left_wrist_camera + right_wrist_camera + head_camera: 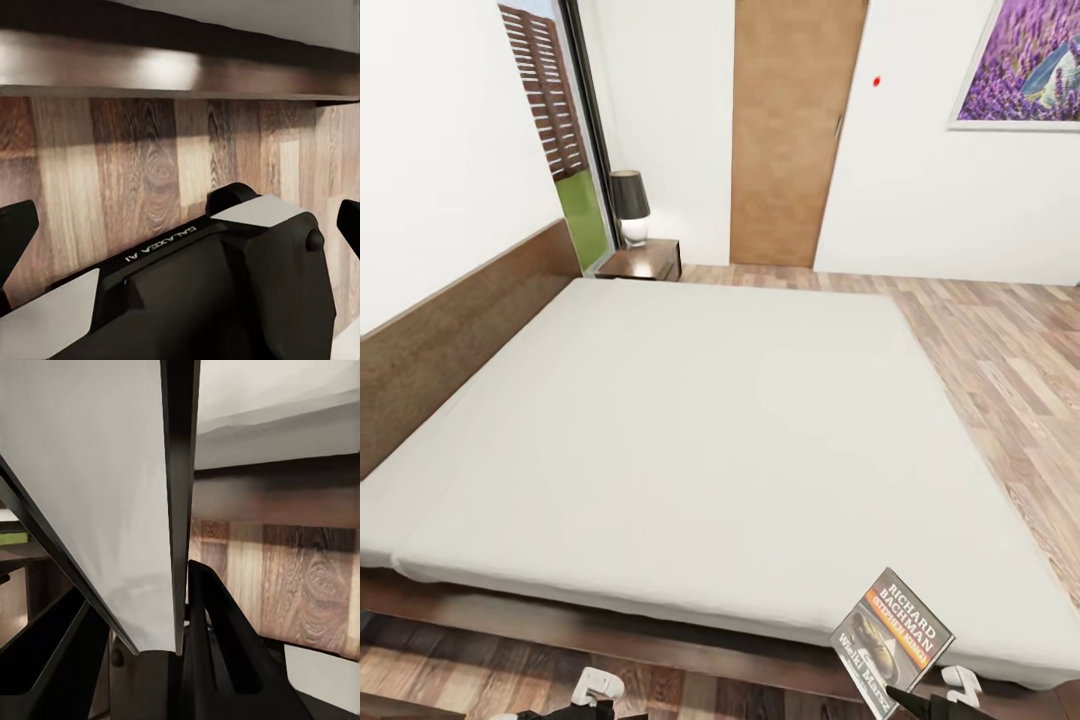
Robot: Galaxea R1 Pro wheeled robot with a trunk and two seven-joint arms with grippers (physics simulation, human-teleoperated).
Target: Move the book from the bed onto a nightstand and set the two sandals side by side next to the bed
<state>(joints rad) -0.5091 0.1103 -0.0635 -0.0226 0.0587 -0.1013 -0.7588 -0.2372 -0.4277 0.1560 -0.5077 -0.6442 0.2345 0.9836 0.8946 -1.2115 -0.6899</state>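
Note:
The book (892, 640), dark with an orange band and white "RICHARD BACHMAN" lettering, is held tilted above the bed's near right corner. My right gripper (908, 698) is shut on its lower edge. In the right wrist view the book's pale face (97, 495) and dark edge stand clamped between the fingers (217, 622). The bed (710, 420) has a plain pale mattress and a dark wooden frame. A nightstand (647, 260) stands beyond the bed's far corner by the window. My left gripper (182, 229) hangs open over the floor beside the bed frame (180, 67). The two sandals are out of view.
A black-shaded lamp (629, 205) stands on the nightstand. A brown door (790, 130) and a purple picture (1025, 60) are on the far wall. Wood-plank floor (1010, 360) runs along the bed's right side. The headboard (450, 340) lines the left wall.

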